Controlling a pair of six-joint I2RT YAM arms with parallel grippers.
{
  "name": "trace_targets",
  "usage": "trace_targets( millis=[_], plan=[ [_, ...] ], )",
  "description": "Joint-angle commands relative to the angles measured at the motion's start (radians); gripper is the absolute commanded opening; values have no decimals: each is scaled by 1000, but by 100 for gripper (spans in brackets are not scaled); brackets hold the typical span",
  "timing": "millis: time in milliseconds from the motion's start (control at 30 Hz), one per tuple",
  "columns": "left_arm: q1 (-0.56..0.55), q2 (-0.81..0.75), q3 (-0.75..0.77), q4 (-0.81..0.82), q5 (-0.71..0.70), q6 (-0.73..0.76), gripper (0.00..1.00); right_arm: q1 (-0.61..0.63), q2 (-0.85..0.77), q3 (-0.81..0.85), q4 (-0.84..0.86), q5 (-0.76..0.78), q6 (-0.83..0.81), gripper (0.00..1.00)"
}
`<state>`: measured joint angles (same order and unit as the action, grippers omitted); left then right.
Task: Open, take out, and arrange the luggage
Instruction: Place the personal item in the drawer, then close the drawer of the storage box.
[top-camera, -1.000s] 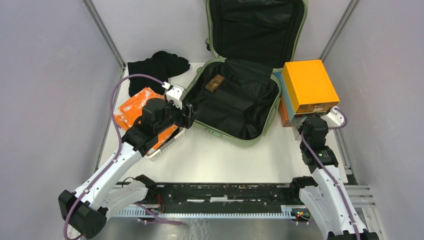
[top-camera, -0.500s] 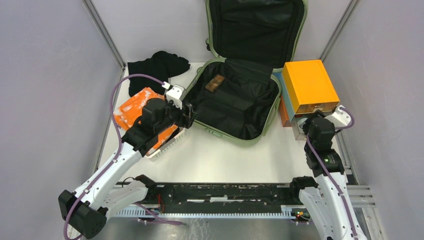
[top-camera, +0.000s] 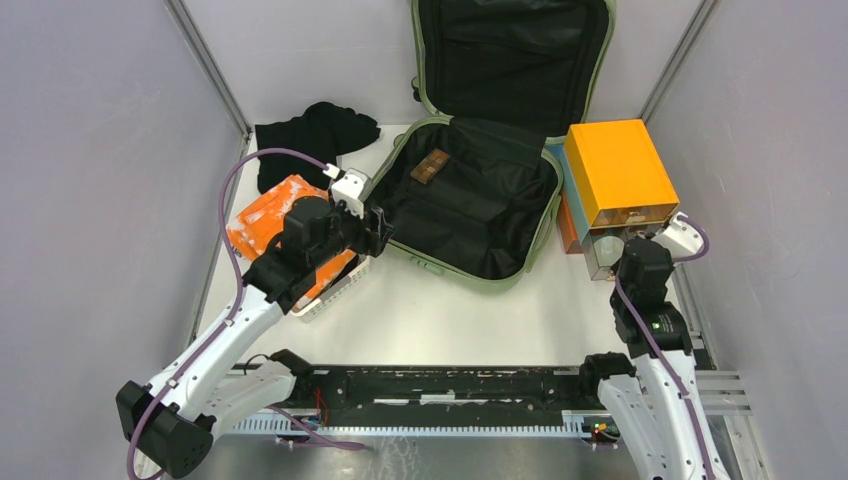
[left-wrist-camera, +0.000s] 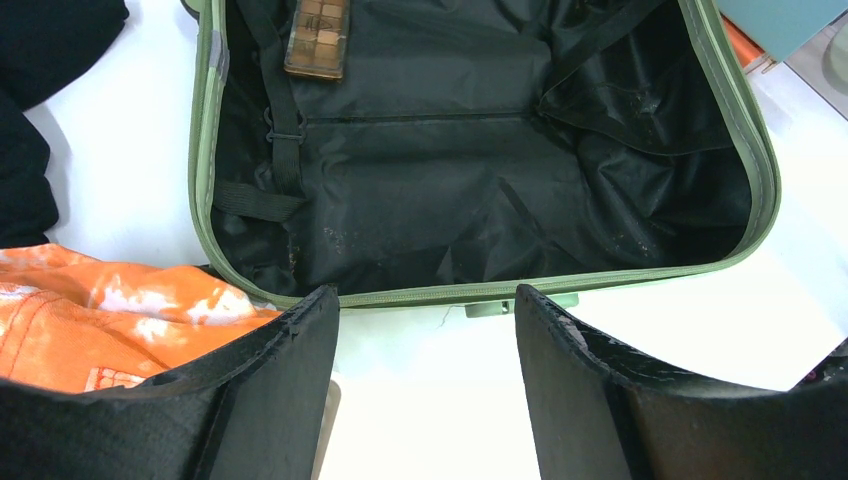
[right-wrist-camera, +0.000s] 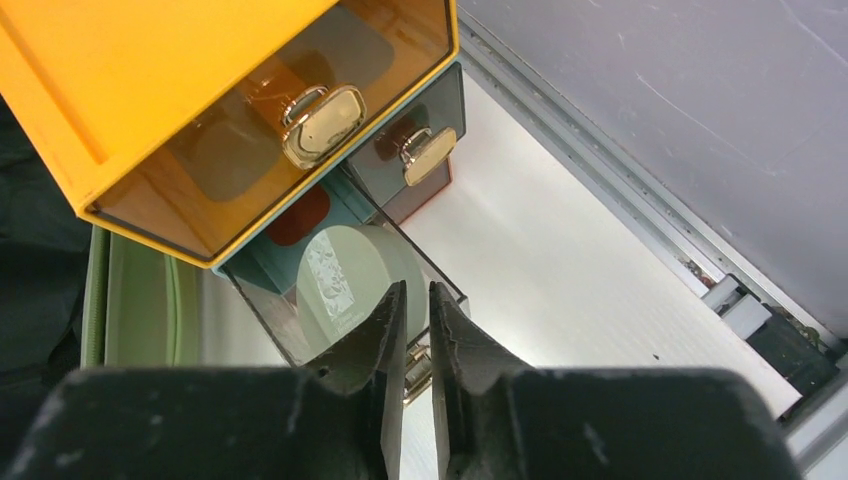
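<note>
The luggage (top-camera: 440, 268) lies open mid-table, sage-green rim, black lining, lid leaning on the back wall. A small brown checked block (top-camera: 430, 166) rests in its lower half. My left gripper (top-camera: 382, 228) hovers open at the case's near-left rim (left-wrist-camera: 500, 292), nothing between its fingers (left-wrist-camera: 427, 295). My right gripper (right-wrist-camera: 417, 288) sits at the front of a pulled-out clear drawer (right-wrist-camera: 340, 270) of the orange and light-blue box (top-camera: 615, 170). Only a thin slit parts its jaws. The drawer's gold handle (right-wrist-camera: 415, 368) shows through the slit; whether it is pinched I cannot tell.
A white perforated basket (top-camera: 335, 290) holding an orange-and-white cloth (top-camera: 265, 215) sits under my left arm. A black garment (top-camera: 310, 135) lies at the back left. The drawer holds a pale green round item (right-wrist-camera: 345, 255). Grey walls close in left, right and behind.
My right gripper has drawn back a little toward the near edge, its jaws widening and then narrowing to a slit. The left arm has not moved.
</note>
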<state>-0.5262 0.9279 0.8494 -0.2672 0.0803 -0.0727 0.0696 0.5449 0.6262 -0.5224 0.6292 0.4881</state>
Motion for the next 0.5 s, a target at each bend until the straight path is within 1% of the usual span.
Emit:
trace_targets(
  millis=[0,67,133,200,333,467],
  plan=[
    [-7,-19,13,38,-1,-4,72,-4,-47,-7,-32,39,-32,18],
    [-11,-20,13,37,-1,-4,71,-5,-41,-7,-37,33,-21,17],
    [-14,-23,11,39,-3,-3,72,-5,-35,-4,-47,6,-10,13],
    [-14,-27,10,37,-7,-2,72,-4,-49,-2,-67,-33,-6,12],
    [-14,-31,11,37,-8,-1,72,-5,-128,-13,-153,-112,51,7],
    [-19,-32,13,36,-5,0,72,-4,-206,-52,-241,-144,107,6]
  ],
)
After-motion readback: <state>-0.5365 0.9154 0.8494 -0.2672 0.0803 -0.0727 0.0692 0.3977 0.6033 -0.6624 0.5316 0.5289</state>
